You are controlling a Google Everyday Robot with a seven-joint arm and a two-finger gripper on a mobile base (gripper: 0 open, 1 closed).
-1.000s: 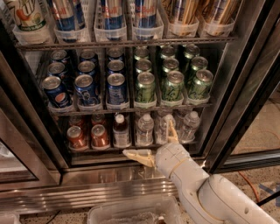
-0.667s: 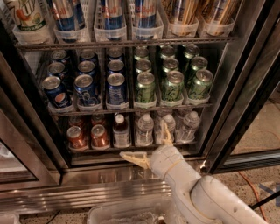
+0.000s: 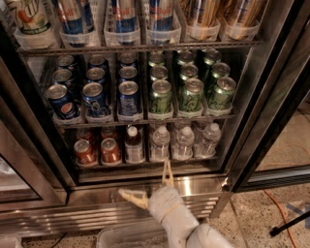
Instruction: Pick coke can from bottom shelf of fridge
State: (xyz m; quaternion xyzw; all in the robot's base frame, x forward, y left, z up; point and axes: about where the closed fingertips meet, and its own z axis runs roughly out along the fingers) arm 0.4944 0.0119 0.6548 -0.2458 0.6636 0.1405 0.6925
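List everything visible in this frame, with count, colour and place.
fridge: one, stainless steel, fills the view
tall cans: six lanes, mostly blue and silver, top tier
Pepsi cans: nine, blue, middle tier at picture left
green cans: nine, green, middle tier at picture right
coke cans: two in front, more behind, red, bottom shelf at picture left
dark bottle: one, brown, white cap, beside the coke cans
water bottles: three in front, clear, bottom shelf
plastic bin: one, clear, floor
cable: one, orange, floor
arm: one, white, bottom centre
pincer: one, beige, open, empty, before the steel base
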